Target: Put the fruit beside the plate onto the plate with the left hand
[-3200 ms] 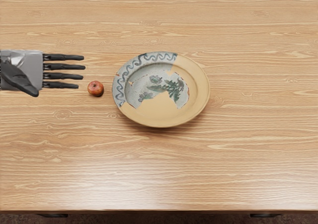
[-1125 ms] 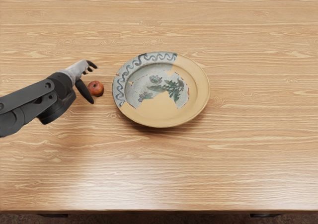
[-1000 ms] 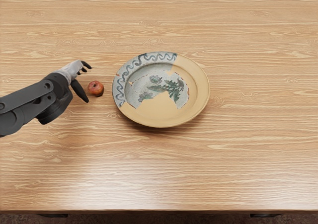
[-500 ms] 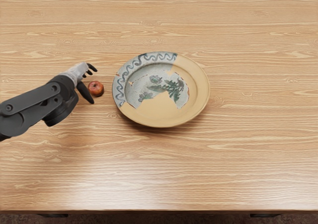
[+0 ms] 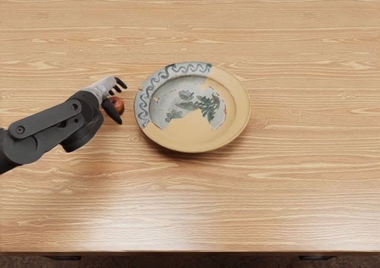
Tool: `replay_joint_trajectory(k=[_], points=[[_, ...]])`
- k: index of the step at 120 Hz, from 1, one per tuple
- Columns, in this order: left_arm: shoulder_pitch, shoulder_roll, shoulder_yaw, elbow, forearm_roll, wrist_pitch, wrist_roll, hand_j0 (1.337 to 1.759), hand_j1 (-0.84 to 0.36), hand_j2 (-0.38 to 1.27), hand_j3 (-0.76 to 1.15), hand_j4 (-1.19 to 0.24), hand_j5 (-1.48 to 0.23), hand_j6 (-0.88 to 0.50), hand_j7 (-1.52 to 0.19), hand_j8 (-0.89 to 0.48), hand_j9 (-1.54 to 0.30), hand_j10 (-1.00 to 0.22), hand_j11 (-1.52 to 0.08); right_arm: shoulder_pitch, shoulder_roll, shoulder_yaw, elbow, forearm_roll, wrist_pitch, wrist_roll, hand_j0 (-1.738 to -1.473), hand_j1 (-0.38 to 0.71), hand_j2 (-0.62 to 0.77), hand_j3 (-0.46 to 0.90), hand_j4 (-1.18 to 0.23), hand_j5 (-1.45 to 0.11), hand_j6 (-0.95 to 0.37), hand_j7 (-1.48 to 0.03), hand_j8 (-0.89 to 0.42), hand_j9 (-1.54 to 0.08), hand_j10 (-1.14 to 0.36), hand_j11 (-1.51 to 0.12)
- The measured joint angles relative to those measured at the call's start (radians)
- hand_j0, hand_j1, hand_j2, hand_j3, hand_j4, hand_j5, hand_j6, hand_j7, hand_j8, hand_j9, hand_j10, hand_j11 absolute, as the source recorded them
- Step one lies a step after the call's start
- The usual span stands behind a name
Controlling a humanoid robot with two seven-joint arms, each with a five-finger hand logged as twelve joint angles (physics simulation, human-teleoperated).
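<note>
A small red fruit (image 5: 120,106) lies on the wooden table just left of the plate (image 5: 240,104), a tan dish with blue-green wavy and leaf painting. My left hand (image 5: 114,99) comes in from the left edge and stands right at the fruit. Its dark fingers (image 5: 119,84) reach over the fruit's far side, and the thumb crosses in front of it, hiding its left part. The fingers are spread and not closed on the fruit, which still rests on the table. The right arm is out of view.
The table (image 5: 190,196) stretches wide around the plate, with a brick wall strip along its far edge. My left forearm (image 5: 41,131) lies across the table's left side, below and left of the fruit.
Over the last second my left hand has slid right toward the fruit, from beside it to bracketing it with fingers and thumb. Fruit and plate have not moved.
</note>
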Motion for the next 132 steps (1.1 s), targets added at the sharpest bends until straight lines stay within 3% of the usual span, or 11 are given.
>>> replay_joint_trajectory(k=[33, 60, 66, 77, 102, 132], points=[[0.003, 0.000, 0.000, 0.022, 0.000, 0.000, 0.000, 1.654, -0.06, 0.07, 0.00, -0.34, -0.44, -0.34, -0.44, -0.34, -0.44, -0.34, -0.44, 0.000, 0.000, -0.001, 0.000, 0.000, 0.000, 0.000, -1.658, -0.35, 0.00, 0.00, 0.00, 0.00, 0.00, 0.00, 0.00, 0.00, 0.00, 0.00], [0.003, -0.003, 0.006, 0.034, 0.000, 0.002, -0.001, 1.620, -0.10, -0.02, 0.38, -0.37, -0.47, -0.37, -0.47, -0.37, -0.47, -0.37, -0.47, 0.000, 0.000, -0.001, -0.001, 0.000, 0.000, 0.000, -1.658, -0.35, 0.00, 0.00, 0.00, 0.00, 0.00, 0.00, 0.00, 0.00, 0.00, 0.00], [0.002, -0.008, 0.009, 0.035, 0.000, 0.002, 0.000, 1.640, -0.12, -0.04, 0.46, -0.38, -0.48, -0.38, -0.48, -0.38, -0.48, -0.38, -0.48, 0.000, 0.000, 0.000, -0.001, 0.000, 0.000, 0.000, -1.658, -0.35, 0.00, 0.00, 0.00, 0.00, 0.00, 0.00, 0.00, 0.00, 0.00, 0.00], [0.001, -0.011, 0.012, 0.037, 0.000, 0.015, 0.000, 1.653, -0.12, 0.01, 0.45, -0.39, -0.50, -0.39, -0.50, -0.39, -0.50, -0.39, -0.50, 0.000, 0.000, 0.000, -0.002, 0.000, 0.000, 0.000, -1.658, -0.35, 0.00, 0.00, 0.00, 0.00, 0.00, 0.00, 0.00, 0.00, 0.00, 0.00], [0.001, -0.011, 0.014, 0.029, -0.002, 0.031, 0.000, 1.656, -0.15, 0.07, 0.18, -0.42, -0.54, -0.42, -0.54, -0.42, -0.54, -0.42, -0.54, 0.000, 0.000, 0.000, -0.002, 0.000, 0.000, 0.000, -1.658, -0.35, 0.00, 0.00, 0.00, 0.00, 0.00, 0.00, 0.00, 0.00, 0.00, 0.00], [0.003, -0.008, 0.014, 0.024, -0.003, 0.035, 0.000, 1.657, -0.20, 0.09, 0.05, -0.46, -0.59, -0.46, -0.59, -0.46, -0.59, -0.46, -0.59, 0.000, 0.000, 0.000, -0.002, -0.001, 0.000, 0.000, -1.658, -0.35, 0.00, 0.00, 0.00, 0.00, 0.00, 0.00, 0.00, 0.00, 0.00, 0.00]])
